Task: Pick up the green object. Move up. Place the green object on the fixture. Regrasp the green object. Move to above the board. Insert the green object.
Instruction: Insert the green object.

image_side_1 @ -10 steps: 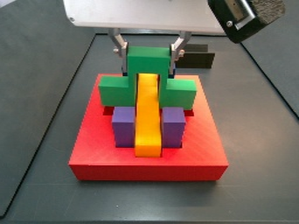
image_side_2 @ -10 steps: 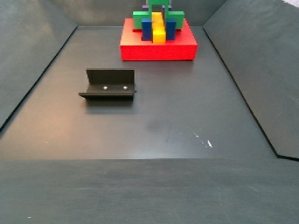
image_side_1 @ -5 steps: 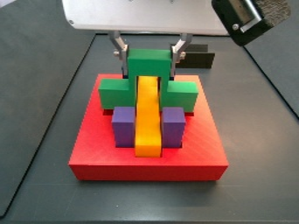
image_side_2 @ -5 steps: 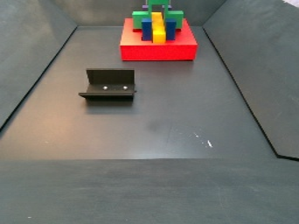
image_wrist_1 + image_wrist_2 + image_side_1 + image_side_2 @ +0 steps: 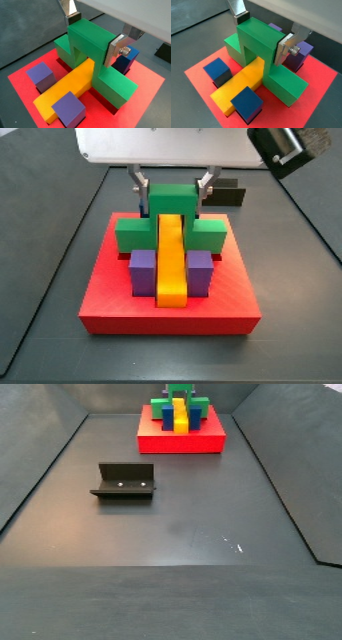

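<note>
We see the gripper (image 5: 93, 35) over the board (image 5: 167, 306), fingers (image 5: 119, 50) clamped on the raised centre block of the green object (image 5: 90, 55) — one plate on each side face. The green object is held just above the board, straddling the yellow bar (image 5: 67, 92) that runs out from between the fingers; purple blocks (image 5: 140, 268) flank the bar. The fixture (image 5: 124, 481) stands on the floor, well apart from the fingers — nothing on it.

Both wrist views sit just above the gripper (image 5: 93, 34) (image 5: 263, 31), angled steeply down, very close: fingers, green object (image 5: 93, 55) (image 5: 261, 52) and red board (image 5: 150, 87) (image 5: 198, 75) fill them. They look from opposite sides. A side view faces the gripper (image 5: 171, 180) from near the board (image 5: 167, 313), slightly raised. A side view looks from far across the floor, gripper end distant, with the fixture (image 5: 124, 481) much nearer the camera. All four share the board.
</note>
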